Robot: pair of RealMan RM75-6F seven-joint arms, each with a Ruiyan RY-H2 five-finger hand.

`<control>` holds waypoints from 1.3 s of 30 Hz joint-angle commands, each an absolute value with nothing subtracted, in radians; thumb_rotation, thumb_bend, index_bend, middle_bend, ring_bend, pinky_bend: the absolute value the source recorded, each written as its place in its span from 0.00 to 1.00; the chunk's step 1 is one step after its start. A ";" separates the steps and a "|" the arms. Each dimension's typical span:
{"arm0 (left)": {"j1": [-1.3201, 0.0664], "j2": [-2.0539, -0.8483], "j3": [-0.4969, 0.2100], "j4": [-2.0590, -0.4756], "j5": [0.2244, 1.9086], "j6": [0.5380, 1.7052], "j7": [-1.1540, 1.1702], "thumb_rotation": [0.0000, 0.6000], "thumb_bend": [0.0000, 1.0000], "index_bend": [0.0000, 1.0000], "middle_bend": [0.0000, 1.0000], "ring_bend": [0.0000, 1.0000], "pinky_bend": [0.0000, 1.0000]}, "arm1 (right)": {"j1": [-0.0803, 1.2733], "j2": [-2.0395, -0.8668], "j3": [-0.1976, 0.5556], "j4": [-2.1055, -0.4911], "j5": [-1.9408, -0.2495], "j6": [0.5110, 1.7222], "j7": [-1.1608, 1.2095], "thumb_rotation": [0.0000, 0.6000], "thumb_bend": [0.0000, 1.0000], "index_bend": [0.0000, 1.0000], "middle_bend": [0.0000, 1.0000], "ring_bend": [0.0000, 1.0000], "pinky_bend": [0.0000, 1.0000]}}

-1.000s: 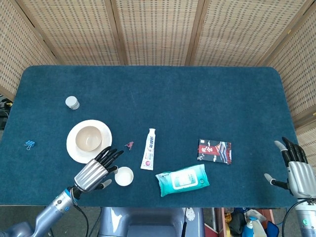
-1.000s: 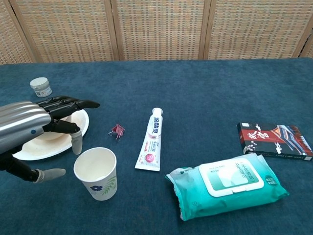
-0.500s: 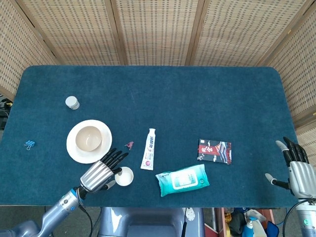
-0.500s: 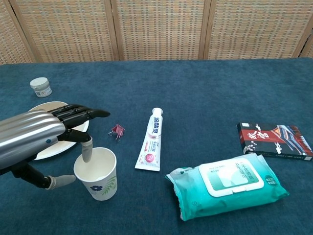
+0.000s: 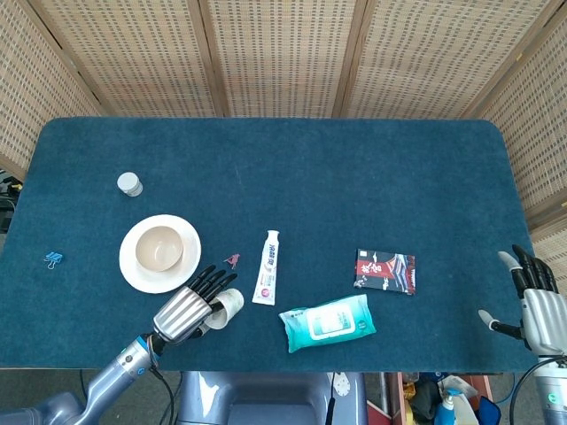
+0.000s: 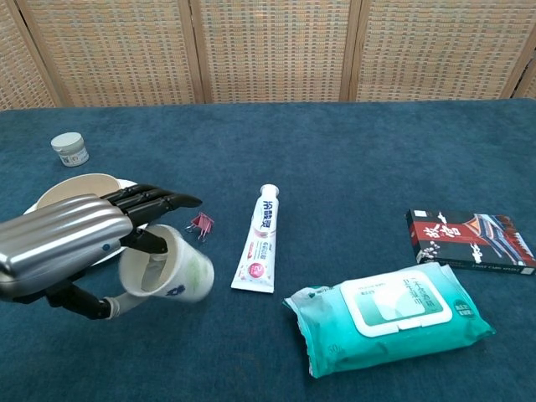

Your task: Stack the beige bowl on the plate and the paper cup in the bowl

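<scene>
Brushed, faintly glossy metal on the back of the left hand [image 6: 63,243], with matt black fingers [image 6: 159,201]. Thin white paper cup [image 6: 167,268], printed, smooth. Matt beige bowl [image 5: 159,247] on a smooth white plate [image 5: 133,270]. Napped dark-blue cloth over the table [image 5: 354,177]. Glossy plastic wipes pack [image 6: 389,318] and toothpaste tube [image 6: 260,239]. Woven cane screen [image 5: 283,53] in wooden frames.

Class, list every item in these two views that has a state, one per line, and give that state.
beige bowl: upright on the plate.
plate: flat, holding the bowl.
paper cup: tilted, held.
left hand: grips the cup.
right hand: fingers apart, holding nothing.
wet wipes pack: lid closed.
</scene>
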State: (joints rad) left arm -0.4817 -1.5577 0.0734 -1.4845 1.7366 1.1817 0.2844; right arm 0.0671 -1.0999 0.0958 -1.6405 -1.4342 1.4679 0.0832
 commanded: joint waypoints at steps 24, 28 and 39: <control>-0.499 -1.390 -0.059 -1.470 1.578 1.196 0.208 1.00 0.45 0.62 0.05 0.00 0.00 | 0.063 -1.095 0.096 -1.651 -1.441 1.475 0.077 1.00 0.14 0.08 0.00 0.00 0.00; -0.524 -1.335 -0.095 -1.498 1.522 1.150 0.204 1.00 0.45 0.62 0.05 0.00 0.00 | 0.064 -1.097 0.095 -1.653 -1.444 1.474 0.068 1.00 0.14 0.08 0.00 0.00 0.00; -0.574 -1.206 -0.153 -1.623 1.334 1.021 0.318 1.00 0.45 0.62 0.05 0.00 0.00 | 0.064 -1.098 0.096 -1.652 -1.443 1.476 0.068 1.00 0.14 0.08 0.00 0.00 0.00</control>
State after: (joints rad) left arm -0.5650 -1.2279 -0.1422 -1.5960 1.3727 1.0453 0.2874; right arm 0.0637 -1.0977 0.0961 -1.6524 -1.4434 1.4761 0.0676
